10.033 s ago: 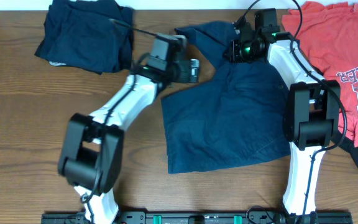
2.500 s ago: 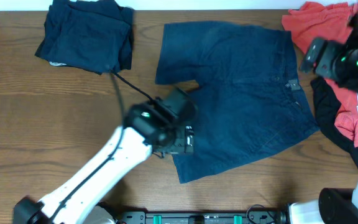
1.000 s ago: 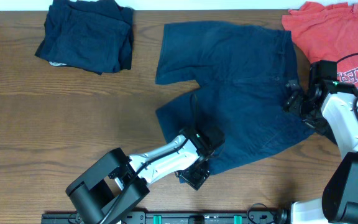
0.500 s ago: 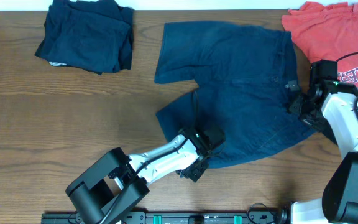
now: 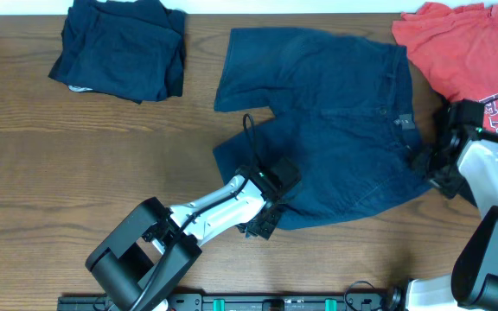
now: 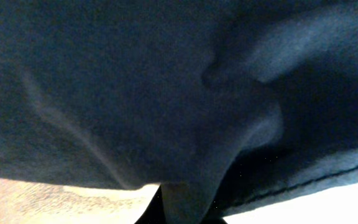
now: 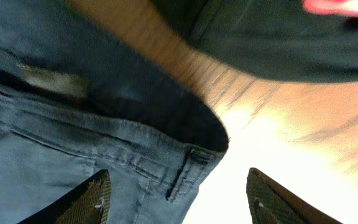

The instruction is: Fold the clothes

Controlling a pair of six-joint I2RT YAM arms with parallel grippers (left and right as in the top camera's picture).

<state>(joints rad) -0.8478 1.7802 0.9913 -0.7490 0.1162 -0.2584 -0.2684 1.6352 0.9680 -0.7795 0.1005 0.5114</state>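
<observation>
Since half a second before, the right gripper had slid right and nearer along the waistband of the large dark navy denim shorts, which lay spread mid-way across the brown wooden desk. Its jaws stood wide over the waistband edge. The left gripper sat at the near hem. Navy cloth filled its wrist view, and the jaws were shut.

Your navy denim shorts spread flat at centre, waistband right, legs pointing left, your folded navy pile far left.
</observation>
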